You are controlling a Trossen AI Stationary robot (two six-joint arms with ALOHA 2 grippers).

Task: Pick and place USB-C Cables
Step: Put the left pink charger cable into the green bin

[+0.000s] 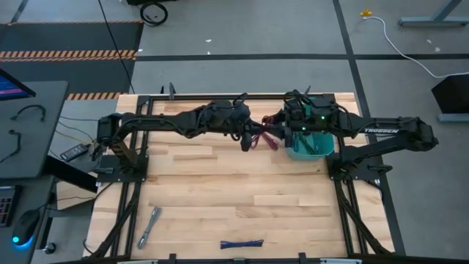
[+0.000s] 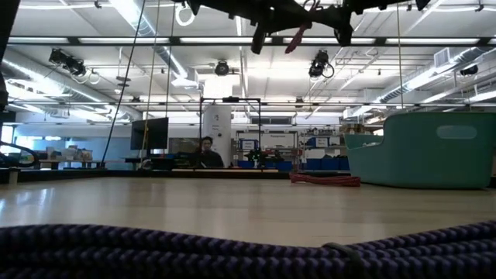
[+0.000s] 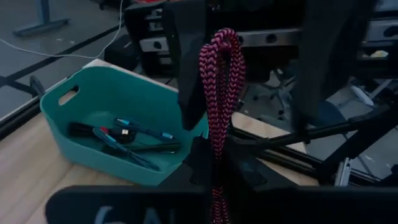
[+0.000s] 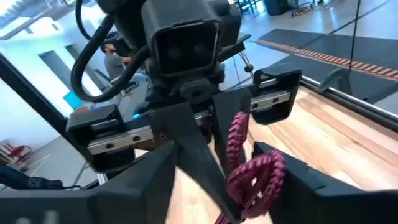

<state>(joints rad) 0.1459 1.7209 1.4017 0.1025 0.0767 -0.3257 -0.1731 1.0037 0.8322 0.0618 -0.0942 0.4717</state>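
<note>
A magenta braided USB-C cable bundle [image 1: 260,136] hangs in mid-air between my two grippers, high above the table's middle [image 2: 298,37]. My left gripper [image 1: 248,138] reaches in from the table's left and is shut on it. My right gripper [image 1: 277,125] comes from the right and is open, its fingers [image 3: 189,74] standing on either side of the bundle's looped end [image 3: 221,43]. The teal bin [image 1: 311,144] stands on the table just beyond, with several cables [image 3: 124,134] lying on its floor. My left gripper [image 3: 217,190] pinches the magenta bundle between its two fingers near its middle, coming level from the table's left. The bundle sticks out past the fingertips, loop end free, lifted clear of the table. I cannot tell whether my right gripper [image 4: 245,186] touches the loop [image 4: 258,171].
A maroon cable [image 2: 324,180] lies on the wood beside the bin [image 2: 430,151]. A blue cable [image 1: 242,244] lies at the near edge and a silver-grey one [image 1: 149,226] near the left front. A person sits far behind the table [image 2: 206,151].
</note>
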